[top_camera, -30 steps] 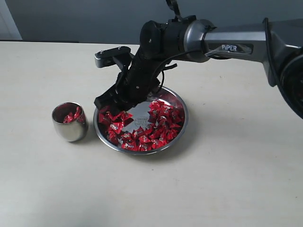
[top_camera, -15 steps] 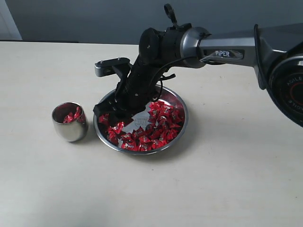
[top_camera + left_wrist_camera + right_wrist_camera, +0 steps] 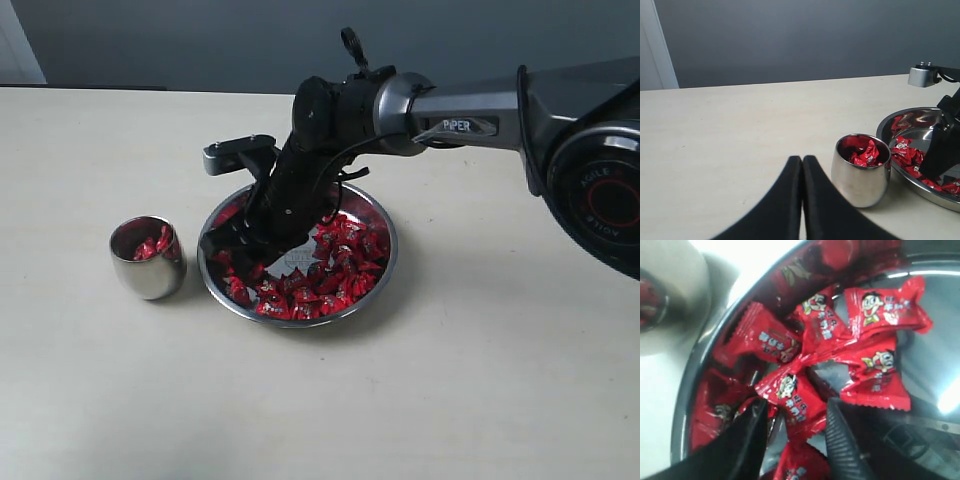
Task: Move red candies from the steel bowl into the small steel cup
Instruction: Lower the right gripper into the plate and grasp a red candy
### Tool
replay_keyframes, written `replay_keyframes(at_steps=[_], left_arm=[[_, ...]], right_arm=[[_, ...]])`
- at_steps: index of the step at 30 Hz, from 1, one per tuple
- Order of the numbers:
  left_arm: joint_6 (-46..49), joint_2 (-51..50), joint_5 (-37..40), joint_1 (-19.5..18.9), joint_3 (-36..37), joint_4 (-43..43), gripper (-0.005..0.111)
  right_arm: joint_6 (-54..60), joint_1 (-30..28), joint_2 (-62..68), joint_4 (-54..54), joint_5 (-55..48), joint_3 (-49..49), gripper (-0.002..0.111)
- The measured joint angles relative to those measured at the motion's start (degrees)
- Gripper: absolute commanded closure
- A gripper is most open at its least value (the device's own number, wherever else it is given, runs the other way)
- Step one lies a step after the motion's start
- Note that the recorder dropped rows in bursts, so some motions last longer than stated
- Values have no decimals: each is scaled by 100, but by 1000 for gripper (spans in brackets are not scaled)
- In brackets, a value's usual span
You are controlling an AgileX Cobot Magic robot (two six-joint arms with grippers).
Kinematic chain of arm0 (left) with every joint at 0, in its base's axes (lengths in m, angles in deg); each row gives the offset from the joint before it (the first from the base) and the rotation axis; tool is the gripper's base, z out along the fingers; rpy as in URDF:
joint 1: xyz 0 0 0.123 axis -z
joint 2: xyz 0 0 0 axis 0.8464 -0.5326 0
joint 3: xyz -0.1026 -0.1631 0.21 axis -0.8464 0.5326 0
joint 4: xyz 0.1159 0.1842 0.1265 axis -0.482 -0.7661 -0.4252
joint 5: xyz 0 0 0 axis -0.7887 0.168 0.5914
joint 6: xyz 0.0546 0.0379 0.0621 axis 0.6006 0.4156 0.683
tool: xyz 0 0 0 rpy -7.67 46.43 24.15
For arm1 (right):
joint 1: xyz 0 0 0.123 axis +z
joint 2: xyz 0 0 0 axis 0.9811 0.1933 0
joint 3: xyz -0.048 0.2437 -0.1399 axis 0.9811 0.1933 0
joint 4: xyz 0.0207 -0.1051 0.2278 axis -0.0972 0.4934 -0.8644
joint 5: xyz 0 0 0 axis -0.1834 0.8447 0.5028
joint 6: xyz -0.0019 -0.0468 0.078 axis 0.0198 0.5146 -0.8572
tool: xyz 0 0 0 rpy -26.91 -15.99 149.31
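Containers: the steel bowl (image 3: 392, 250) is sitting near the middle of the bench (image 3: 470, 390), and the red candies (image 3: 340, 250) are lying in it as a band along the near and right sides, leaving a patch of bare bottom showing at the centre. The small steel cup (image 3: 148, 265) is standing upright just beside the bowl's left rim, apart from it, and is holding a few red candies heaped up near its rim.

Tools: the right tool (image 3: 796, 410) is reaching down into the cup-side part of the bowl, close to the rim. It is standing released, with its fingers (image 3: 840, 440) spread to either side of one candy (image 3: 792, 390) lying on the pile; contact with the wrapper cannot be told. The left tool (image 3: 801, 162) is hovering over the bench on the far side of the cup from the bowl, clenched, with nothing between its fingers.

Clearance: a narrow gap is separating cup and bowl. Bare bench is lying open in front of both containers and to their left and right.
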Motion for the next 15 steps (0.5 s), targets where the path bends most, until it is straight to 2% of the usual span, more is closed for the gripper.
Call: replay_keyframes(at_steps=[7,12,15], left_arm=[[0,0,0,0,0,0,106],[0,0,0,0,0,0,106],[0,0,0,0,0,0,106]], right_arm=[[120,0,0,0,47,0,70],[595,0,0,0,47,0,60],[713,0,0,0,69,0,60]])
